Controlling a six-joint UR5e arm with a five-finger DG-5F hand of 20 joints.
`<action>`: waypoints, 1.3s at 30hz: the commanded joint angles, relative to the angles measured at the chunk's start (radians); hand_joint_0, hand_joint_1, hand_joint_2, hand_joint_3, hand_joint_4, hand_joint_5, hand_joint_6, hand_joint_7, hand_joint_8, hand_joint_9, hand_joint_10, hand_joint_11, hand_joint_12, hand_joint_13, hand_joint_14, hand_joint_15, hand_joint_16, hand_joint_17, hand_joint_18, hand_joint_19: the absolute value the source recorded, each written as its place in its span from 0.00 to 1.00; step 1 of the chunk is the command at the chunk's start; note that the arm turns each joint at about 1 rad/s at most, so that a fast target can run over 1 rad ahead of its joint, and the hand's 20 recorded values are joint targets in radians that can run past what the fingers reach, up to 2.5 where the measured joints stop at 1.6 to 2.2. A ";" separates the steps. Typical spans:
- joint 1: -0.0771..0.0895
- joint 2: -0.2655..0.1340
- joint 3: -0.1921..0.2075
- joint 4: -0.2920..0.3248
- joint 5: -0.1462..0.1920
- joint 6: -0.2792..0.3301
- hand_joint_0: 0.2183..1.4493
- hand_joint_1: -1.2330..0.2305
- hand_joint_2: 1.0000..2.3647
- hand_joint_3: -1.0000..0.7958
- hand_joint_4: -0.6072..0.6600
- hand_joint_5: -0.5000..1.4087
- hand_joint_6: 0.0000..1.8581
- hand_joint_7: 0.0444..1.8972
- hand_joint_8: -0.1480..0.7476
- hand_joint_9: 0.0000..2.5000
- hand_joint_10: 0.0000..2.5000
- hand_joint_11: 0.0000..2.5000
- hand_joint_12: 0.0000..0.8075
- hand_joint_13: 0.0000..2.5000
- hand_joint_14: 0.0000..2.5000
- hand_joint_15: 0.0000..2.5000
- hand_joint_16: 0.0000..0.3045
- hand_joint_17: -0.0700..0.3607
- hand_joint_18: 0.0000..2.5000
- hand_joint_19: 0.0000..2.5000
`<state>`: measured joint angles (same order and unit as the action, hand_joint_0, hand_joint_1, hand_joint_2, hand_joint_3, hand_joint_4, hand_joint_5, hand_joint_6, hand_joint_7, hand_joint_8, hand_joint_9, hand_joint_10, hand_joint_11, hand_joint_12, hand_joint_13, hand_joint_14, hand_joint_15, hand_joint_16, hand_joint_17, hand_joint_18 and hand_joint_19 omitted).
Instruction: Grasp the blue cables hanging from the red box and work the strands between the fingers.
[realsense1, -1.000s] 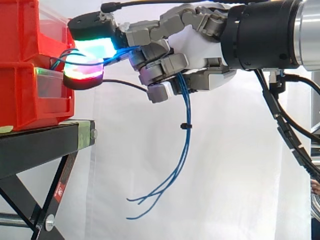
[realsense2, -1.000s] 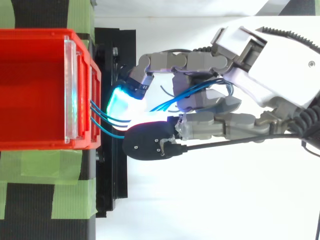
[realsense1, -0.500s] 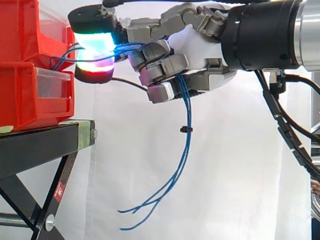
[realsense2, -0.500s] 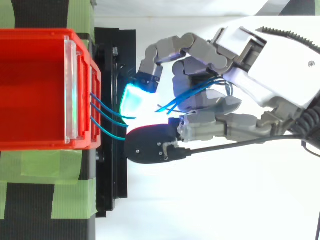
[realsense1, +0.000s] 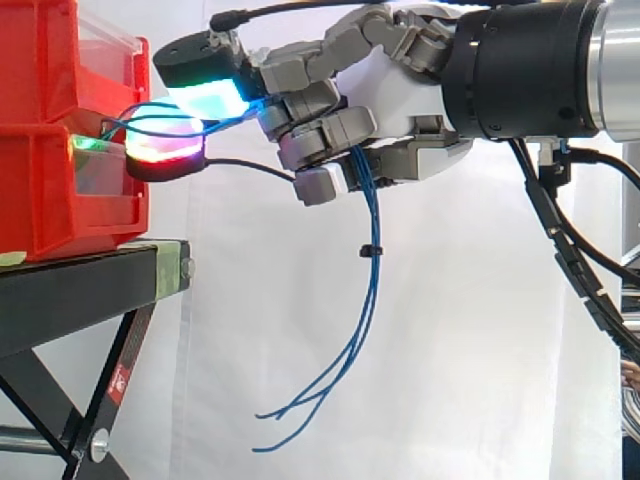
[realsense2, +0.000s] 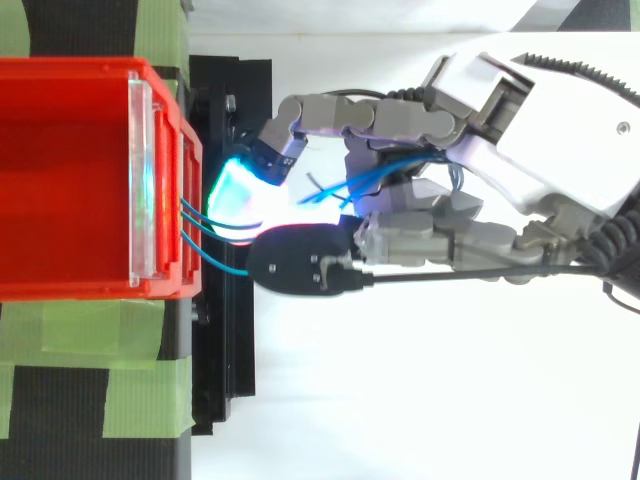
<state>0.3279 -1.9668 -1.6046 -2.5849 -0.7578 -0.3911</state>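
Hand (realsense1: 395, 95) with fingers (realsense1: 325, 140) curled round the blue cables (realsense1: 370, 242), which run from the red box (realsense1: 50, 150) and dangle below (light, limp strands, probably best pinched near the box).

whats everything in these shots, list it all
red bins: two, red, stacked on the stand at the left
blue cables: about three strands, blue, running from the lower bin's front through the robot hand, loose ends hanging below
cable tie: one, black, around the hanging strands
stand: one, black, under the bins
tape: several strips, green, beside the bins in the top view
curtain: one, white, behind everything
robot hand: one, grey and white, right of the bins, fingers curled round the cables
fingertip pads: glowing cyan-green and red, pinching the strands near the bin
robot arm: one, black, at the right edge
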 joint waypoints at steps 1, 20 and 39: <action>0.000 0.000 0.000 0.000 -0.001 0.000 0.50 0.49 0.22 0.39 0.82 0.49 0.01 0.45 0.59 0.27 1.00 0.99 0.52 0.40 1.00 0.53 0.15 0.40 0.55 0.51; 0.000 0.000 0.000 0.006 -0.001 0.000 0.76 0.30 0.01 0.18 0.48 0.20 0.72 0.62 0.59 0.27 1.00 0.99 0.52 0.40 1.00 0.53 0.15 0.40 0.55 0.51; -0.001 0.000 0.000 0.008 -0.001 0.000 0.74 0.39 0.02 0.29 0.65 0.45 0.01 0.77 0.59 0.27 1.00 0.99 0.52 0.40 1.00 0.53 0.15 0.40 0.55 0.51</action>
<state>0.3279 -1.9670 -1.6045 -2.5774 -0.7594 -0.3912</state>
